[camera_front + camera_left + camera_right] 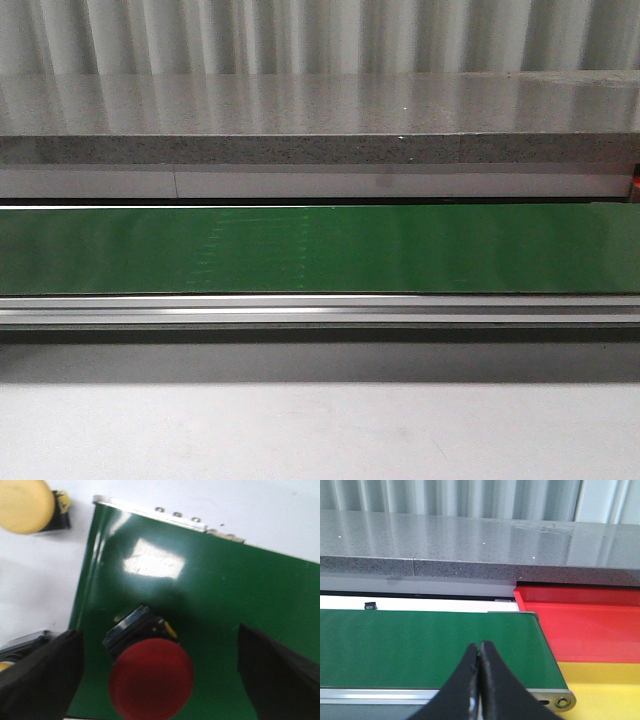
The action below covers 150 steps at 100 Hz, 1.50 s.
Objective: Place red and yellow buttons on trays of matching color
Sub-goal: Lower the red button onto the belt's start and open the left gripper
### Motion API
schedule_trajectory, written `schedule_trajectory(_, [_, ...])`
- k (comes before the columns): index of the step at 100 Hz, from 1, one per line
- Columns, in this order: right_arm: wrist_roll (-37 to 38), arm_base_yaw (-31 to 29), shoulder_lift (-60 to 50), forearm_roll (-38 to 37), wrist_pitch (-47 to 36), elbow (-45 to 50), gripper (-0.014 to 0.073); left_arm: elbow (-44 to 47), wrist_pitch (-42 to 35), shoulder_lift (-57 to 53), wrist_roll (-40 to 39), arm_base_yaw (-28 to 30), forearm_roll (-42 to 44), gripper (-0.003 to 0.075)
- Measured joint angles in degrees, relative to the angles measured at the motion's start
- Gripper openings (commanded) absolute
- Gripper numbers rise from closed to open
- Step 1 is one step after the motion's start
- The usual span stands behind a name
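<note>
red button [151, 685] | left end effector [160, 675] wide open, straddling, seemingly not touching

Looks like a lab or factory test cell built as a small sorting line. Long green conveyor belt [320, 250] in an aluminium frame [320, 310] across the middle, grey speckled stone counter [320, 115] at 12 o'clock, corrugated metal wall [320, 35] beyond. Red tray [585, 622] and yellow tray [602, 687] at the belt's end.
</note>
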Motion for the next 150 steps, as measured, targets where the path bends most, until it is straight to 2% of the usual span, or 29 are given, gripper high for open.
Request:
schedule_trajectory(28, [0.00,0.00,0.00,0.00,0.00,0.00,-0.0067,-5.84,0.28,0.00,0.40,1.48,-2.43,0.0617])
schedule_trajectory(58, [0.00,0.00,0.00,0.00,0.00,0.00,-0.0067,-7.69,5.24,0.04,0.40,9.45,5.18,0.0617])
schedule_trajectory(88, [0.00,0.00,0.00,0.00,0.00,0.00,-0.0067,-7.78,6.99,4.77,0.40,16.49,7.23,0.0617])
schedule_trajectory(150, [0.05,0.00,0.00,0.00,0.00,0.00,-0.0067,-7.78,-2.19,14.79,0.04,17.06,8.61,0.0617])
